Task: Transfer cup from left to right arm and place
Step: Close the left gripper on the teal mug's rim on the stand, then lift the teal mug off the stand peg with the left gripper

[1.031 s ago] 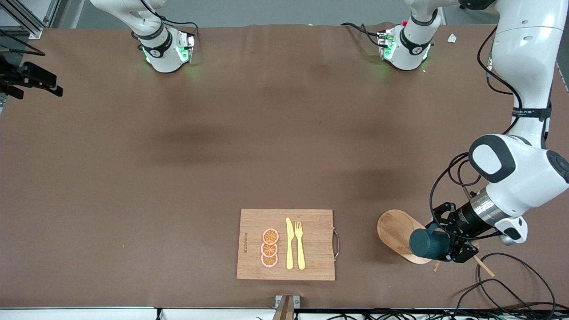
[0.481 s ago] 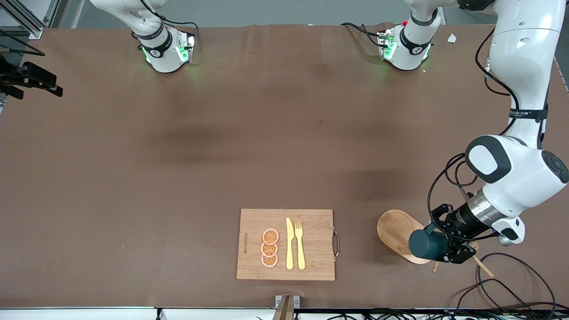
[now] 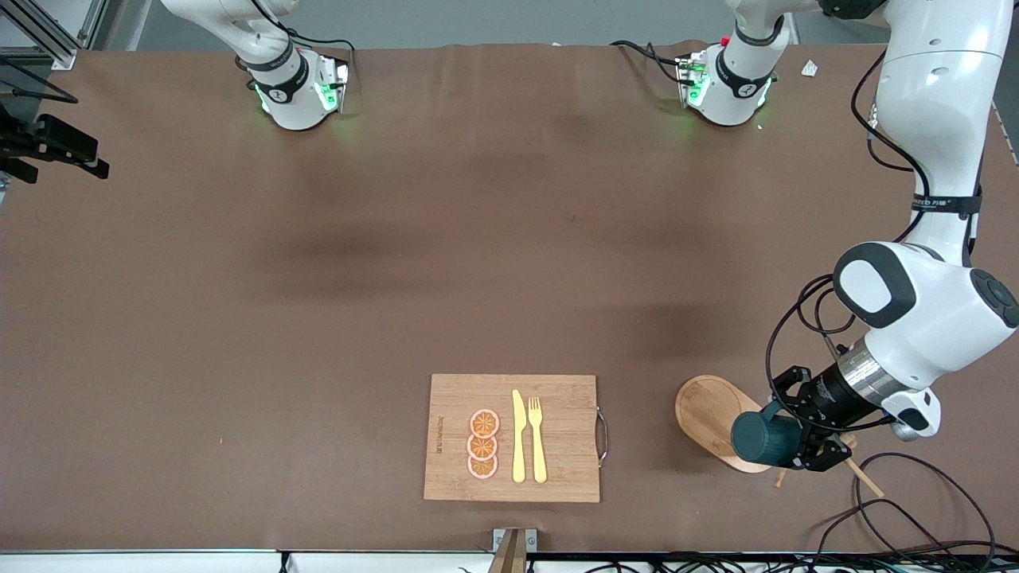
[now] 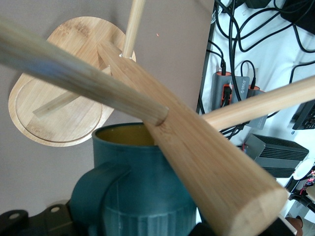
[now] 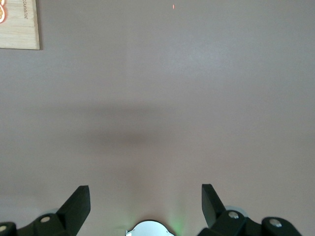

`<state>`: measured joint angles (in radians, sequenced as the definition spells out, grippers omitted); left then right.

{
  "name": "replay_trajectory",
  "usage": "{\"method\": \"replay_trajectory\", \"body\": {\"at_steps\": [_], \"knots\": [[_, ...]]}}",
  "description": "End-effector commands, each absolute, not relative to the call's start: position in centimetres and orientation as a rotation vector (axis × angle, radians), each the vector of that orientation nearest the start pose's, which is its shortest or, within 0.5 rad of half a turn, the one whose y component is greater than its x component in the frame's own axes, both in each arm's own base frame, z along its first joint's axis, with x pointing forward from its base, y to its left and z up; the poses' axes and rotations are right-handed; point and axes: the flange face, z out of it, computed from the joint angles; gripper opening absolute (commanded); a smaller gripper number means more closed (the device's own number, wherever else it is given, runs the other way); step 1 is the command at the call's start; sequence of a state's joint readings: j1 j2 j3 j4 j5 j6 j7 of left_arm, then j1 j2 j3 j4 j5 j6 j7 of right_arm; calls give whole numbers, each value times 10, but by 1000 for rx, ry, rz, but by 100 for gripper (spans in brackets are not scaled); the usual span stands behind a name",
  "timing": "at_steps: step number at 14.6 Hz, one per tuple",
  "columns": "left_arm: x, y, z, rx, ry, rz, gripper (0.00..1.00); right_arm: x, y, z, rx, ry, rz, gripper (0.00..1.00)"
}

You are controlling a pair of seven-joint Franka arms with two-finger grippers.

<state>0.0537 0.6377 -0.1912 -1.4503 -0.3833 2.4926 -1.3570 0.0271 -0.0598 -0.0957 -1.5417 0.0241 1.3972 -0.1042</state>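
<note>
Clock bearings were taken from the table (image 3: 382, 263) centre, with 6 o'clock at the front camera's edge.

**Left arm.** It was seen reaching down at about 4 o'clock. A lettered band (image 3: 944, 203) was noted on its forearm, but the text could not be read.

**Cutting board (image 3: 557, 430).** It was recorded at 6 o'clock. A stamp (image 3: 439, 434) was printed along the edge toward the right arm's end and was not legible. Three orange slices (image 3: 483, 444) were laid in a row on the board. A yellow knife (image 3: 518, 436) and a yellow fork (image 3: 537, 438) were laid side by side next to them.

**Oval wooden base (image 3: 702, 407).** It was found at about 5 o'clock. Pale wooden rods (image 4: 147, 93) were seen rising from it in the left wrist view.

**Cup (image 3: 767, 438).** It was held tipped on its side over the base's rim toward the left arm's end. Its ochre inside was visible, and the rods crossed just above its mouth. Whether a rod entered the cup could not be told.

**Left gripper (image 3: 806, 436).** It was recorded clamped on the cup at the handle side.

**Right gripper (image 5: 145, 196).** It was held waiting over bare table, with the fingers spread wide and nothing between them.
</note>
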Motion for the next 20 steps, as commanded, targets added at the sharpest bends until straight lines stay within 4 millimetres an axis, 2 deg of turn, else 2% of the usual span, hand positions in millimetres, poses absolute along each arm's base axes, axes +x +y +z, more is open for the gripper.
{"method": "replay_trajectory", "body": {"at_steps": [1,4,7,12,15,17,20], "knots": [[749,-75,369,1838,1788,44,69,513,-36,655,-3116,-48,125,100],[746,-79,389,1840,1766,55,70,512,-36,656,-3115,-48,132,100],[743,-87,397,1860,1753,33,70,512,-36,657,-3114,-46,129,100],[734,-95,425,1890,1731,5,70,512,-38,659,-3115,-41,122,100],[726,-112,446,1922,1698,-11,70,514,-39,665,-3117,-34,101,100],[721,-117,457,1937,1688,-23,70,516,-39,662,-3117,-24,110,100],[711,-147,473,2012,1630,5,70,517,-39,662,-3119,-20,99,100]]}}
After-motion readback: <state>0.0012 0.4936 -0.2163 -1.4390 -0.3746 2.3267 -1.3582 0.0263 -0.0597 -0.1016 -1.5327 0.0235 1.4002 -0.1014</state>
